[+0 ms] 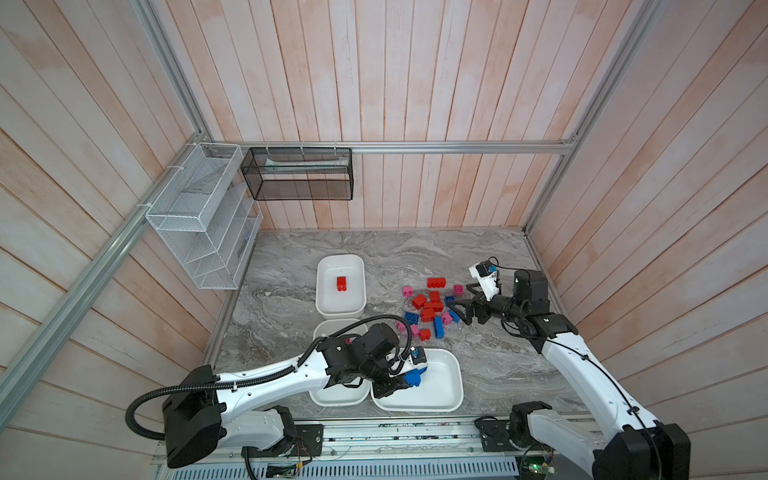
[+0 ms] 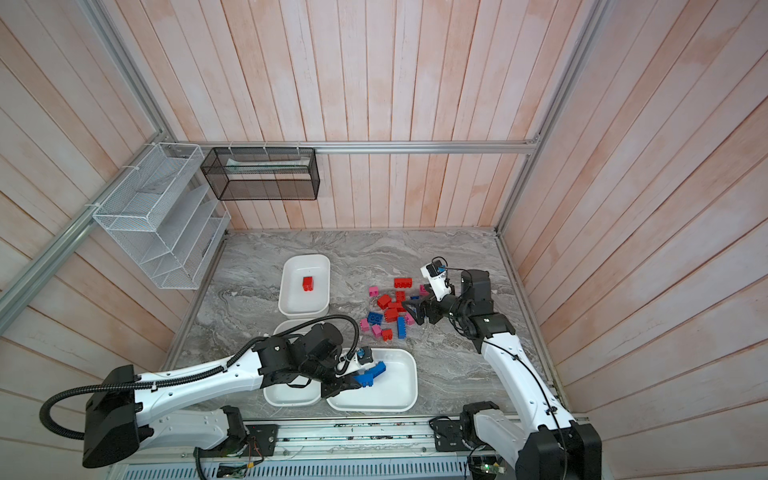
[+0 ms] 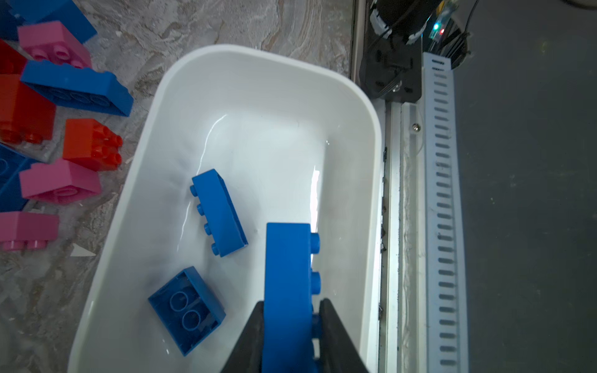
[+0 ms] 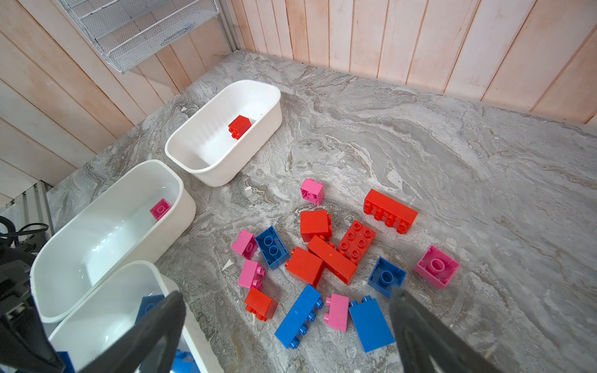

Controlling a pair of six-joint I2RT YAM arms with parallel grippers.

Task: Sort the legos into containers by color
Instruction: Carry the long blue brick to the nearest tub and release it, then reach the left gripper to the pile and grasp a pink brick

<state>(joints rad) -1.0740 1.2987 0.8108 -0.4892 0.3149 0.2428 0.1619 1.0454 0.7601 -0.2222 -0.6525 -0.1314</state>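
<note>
We see a long blue brick (image 3: 287, 290) clamped between the jaws of the left gripper (image 3: 289, 326), its studs facing sideways, held above the floor of the nearest white tub (image 3: 371, 135); in both top views the same brick (image 1: 413, 377) (image 2: 370, 376) hangs over that tub's left end. Two more blue bricks lie in this tub: an oblong one on its side (image 3: 219, 213) and a shorter one turned underside up (image 3: 186, 310), both apart from the held brick.

The right gripper (image 4: 287, 326) stands wide open and holds nothing. We see its two dark fingers (image 4: 420, 336) spread over the near edge of the loose pile (image 4: 323, 258) on the marble tabletop (image 4: 420, 129), with a long blue brick (image 4: 298, 318), a pink brick (image 4: 337, 311) and a flat-lying blue brick (image 4: 371, 324) between them, none touched. In a top view this gripper (image 1: 463, 309) sits at the right edge of the pile (image 1: 430, 309).

The pile holds red, blue and pink bricks, some touching, some apart, to the right of the tubs.

The far tub (image 1: 322, 270) holds one red brick (image 1: 341, 283). The middle tub (image 4: 181, 193), just beside the nearest one, holds one pink brick (image 4: 160, 209) on its floor; in both top views the left arm hides most of it.
</note>
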